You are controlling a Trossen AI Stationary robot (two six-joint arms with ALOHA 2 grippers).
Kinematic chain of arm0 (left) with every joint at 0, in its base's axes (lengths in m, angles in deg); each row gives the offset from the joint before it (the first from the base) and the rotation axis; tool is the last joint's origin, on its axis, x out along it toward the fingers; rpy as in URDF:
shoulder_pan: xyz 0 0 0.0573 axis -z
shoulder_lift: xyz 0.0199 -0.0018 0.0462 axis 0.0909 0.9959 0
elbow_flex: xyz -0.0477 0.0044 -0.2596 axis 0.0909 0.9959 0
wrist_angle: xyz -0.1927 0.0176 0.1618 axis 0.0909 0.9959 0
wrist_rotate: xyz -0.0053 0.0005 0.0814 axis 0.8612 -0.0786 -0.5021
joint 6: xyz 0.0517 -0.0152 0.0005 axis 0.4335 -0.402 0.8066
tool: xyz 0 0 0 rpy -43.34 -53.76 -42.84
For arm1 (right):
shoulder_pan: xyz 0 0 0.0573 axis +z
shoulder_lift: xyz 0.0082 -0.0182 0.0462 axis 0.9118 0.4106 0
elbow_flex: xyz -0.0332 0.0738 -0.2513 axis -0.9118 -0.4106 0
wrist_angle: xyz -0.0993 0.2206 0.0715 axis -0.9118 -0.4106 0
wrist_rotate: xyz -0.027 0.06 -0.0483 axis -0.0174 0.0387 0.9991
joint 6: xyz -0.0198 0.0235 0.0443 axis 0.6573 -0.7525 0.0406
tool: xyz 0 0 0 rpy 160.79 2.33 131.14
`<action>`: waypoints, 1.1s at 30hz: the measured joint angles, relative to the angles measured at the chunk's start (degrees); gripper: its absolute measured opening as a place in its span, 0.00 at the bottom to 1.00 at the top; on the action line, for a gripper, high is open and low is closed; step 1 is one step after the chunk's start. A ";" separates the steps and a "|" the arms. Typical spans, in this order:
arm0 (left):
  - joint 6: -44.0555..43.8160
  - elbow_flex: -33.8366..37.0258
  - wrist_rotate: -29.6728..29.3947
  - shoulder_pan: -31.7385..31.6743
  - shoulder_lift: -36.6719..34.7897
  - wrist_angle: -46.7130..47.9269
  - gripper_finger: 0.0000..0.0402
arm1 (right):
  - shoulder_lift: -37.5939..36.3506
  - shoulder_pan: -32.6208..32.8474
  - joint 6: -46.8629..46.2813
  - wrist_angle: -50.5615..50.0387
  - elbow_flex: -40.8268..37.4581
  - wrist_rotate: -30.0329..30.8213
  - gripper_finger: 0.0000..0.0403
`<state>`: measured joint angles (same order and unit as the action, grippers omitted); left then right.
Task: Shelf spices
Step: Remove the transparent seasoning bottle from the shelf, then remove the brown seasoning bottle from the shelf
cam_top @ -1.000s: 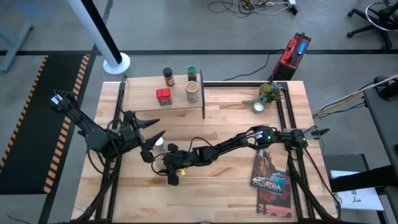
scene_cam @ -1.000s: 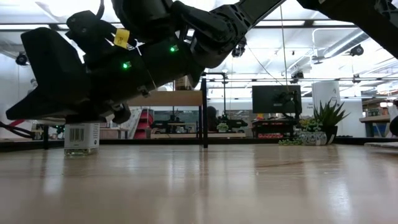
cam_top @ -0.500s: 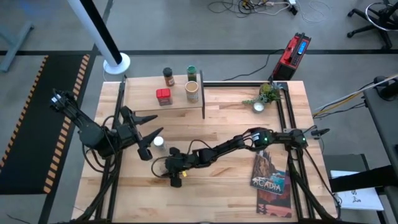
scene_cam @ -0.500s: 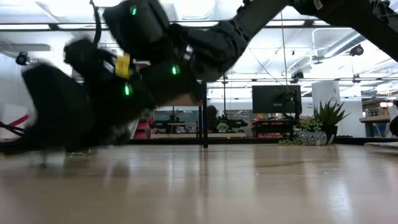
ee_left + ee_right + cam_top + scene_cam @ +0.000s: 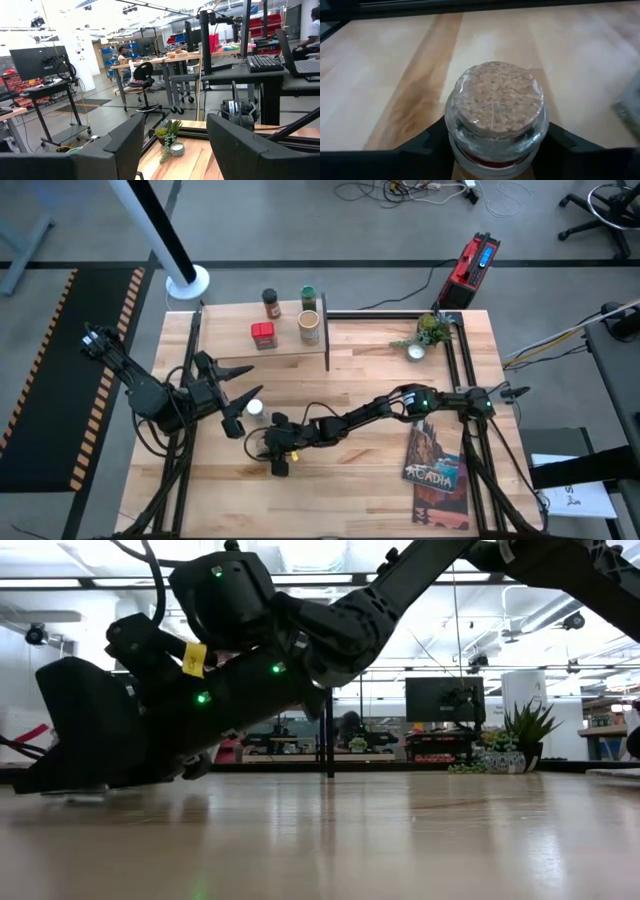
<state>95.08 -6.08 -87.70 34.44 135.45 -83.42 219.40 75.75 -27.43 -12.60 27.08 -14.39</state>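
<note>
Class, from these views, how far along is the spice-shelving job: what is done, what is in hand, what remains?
Done: four spices stand on the shelf: brown jar, green-lidded jar, red tin, tan canister. In hand: the right gripper has its jaws open around a cork-topped jar low over the table. Left: the white-capped jar stands on the table by the open left gripper.

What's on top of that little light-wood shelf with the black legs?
Four spices: dark-capped brown jar, green-lidded jar, red square tin, tan cylindrical canister. The shelf hides whatever lies underneath.
</note>
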 joint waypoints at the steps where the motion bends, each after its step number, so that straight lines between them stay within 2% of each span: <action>1: 0.00 0.02 0.00 0.00 0.00 0.00 0.51 | 0.00 -0.20 0.09 -0.01 0.00 0.93 0.44; 8: -0.21 0.02 0.02 0.00 0.00 0.06 0.51 | 0.00 -1.64 0.06 0.20 -0.02 1.99 0.53; 13: -0.48 0.02 0.02 0.00 0.00 0.50 0.51 | 0.00 -1.39 1.35 -0.04 0.87 -4.74 0.60; 21: -2.26 0.04 0.03 0.02 -0.02 2.02 0.51 | 0.00 -1.41 2.01 -3.60 4.25 -5.32 0.68; 27: -3.48 0.07 0.08 0.07 0.00 3.16 0.51 | 0.00 -1.41 4.85 -10.19 8.53 -5.47 0.71; 33: -3.50 0.07 0.07 0.07 0.00 3.46 0.51 | -0.02 -1.13 6.51 -15.13 12.76 -5.52 0.69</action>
<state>91.58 -6.01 -87.63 34.51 135.45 -79.96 219.37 74.62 -20.92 -27.73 39.84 -19.91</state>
